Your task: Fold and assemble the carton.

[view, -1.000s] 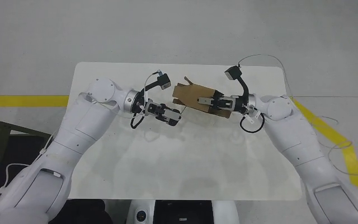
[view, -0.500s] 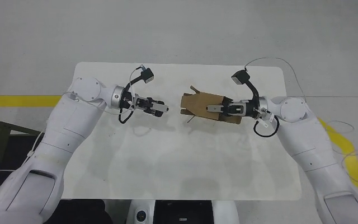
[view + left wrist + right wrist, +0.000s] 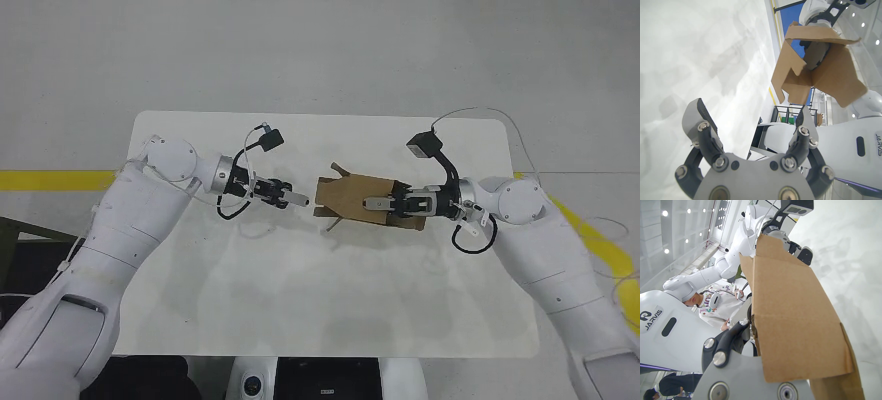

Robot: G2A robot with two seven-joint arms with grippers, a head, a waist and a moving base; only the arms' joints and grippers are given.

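Carton point(image 3: 350, 190) is held above the table's point(image 3: 300, 300) middle, nearer the far edge, with the right gripper point(image 3: 375, 201) clamped on one wall; its long axis points toward the left gripper point(image 3: 298, 200), which is spread, empty and just off the open flapped end.

Left arm point(image 3: 190, 172) with jaws spread wide; right arm point(image 3: 505, 200) with jaws clamped.

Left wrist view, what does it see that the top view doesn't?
Left wrist view: it looks into the carton's open end, where loose flaps stick out, with the open left gripper in front. Top view: the white table edge to edge and the right gripper holding the carton from the other side. Both: carton and left gripper, apart, not touching.
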